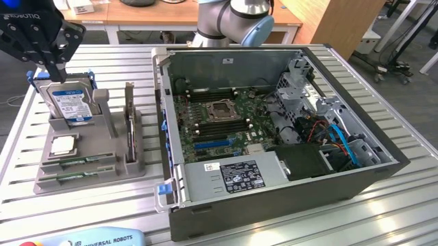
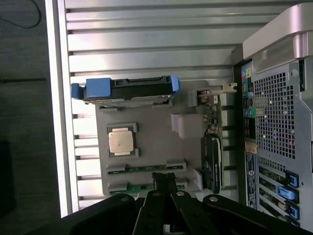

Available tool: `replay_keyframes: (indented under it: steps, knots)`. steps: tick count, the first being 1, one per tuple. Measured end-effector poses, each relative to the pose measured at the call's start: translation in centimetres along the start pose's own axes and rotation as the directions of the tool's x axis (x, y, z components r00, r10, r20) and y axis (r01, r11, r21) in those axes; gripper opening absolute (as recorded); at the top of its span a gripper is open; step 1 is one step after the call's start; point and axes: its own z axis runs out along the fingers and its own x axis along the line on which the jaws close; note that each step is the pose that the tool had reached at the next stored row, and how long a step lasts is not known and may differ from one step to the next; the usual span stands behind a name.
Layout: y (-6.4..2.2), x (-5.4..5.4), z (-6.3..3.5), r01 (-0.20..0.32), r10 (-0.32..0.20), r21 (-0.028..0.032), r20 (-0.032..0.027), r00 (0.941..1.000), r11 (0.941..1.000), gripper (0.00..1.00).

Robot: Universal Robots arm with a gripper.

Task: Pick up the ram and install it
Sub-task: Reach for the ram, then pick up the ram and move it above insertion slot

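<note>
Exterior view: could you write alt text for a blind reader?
A black robot gripper, fingers shut, hangs above a grey plastic parts holder carrying a silver hard drive with a blue label and two narrow green ram sticks. Beside it sits an open black computer case showing its green motherboard.

From my screen, everything sits on a slatted metal table (image 1: 383,215), its ribs catching an even, bright light. Behind it I see a wooden desk (image 1: 137,19) with a small white box (image 1: 82,7) on top, and beside that a tall wooden panel (image 1: 335,20). Toward the exterior view's right, the grey floor (image 1: 417,97) carries black cables (image 1: 380,56) and the feet of a metal stand (image 1: 402,76). In the wrist view the floor past the table's edge is dark, with a thin cord (image 2: 22,17) lying on it.
</note>
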Motion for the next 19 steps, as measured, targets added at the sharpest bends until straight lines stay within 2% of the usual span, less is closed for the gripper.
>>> replay_keyframes:
  steps: [19]
  knots:
    - [-0.2,-0.01,0.0,0.035,-0.035,-0.0008,-0.0015,0.9994,0.9994,0.1]
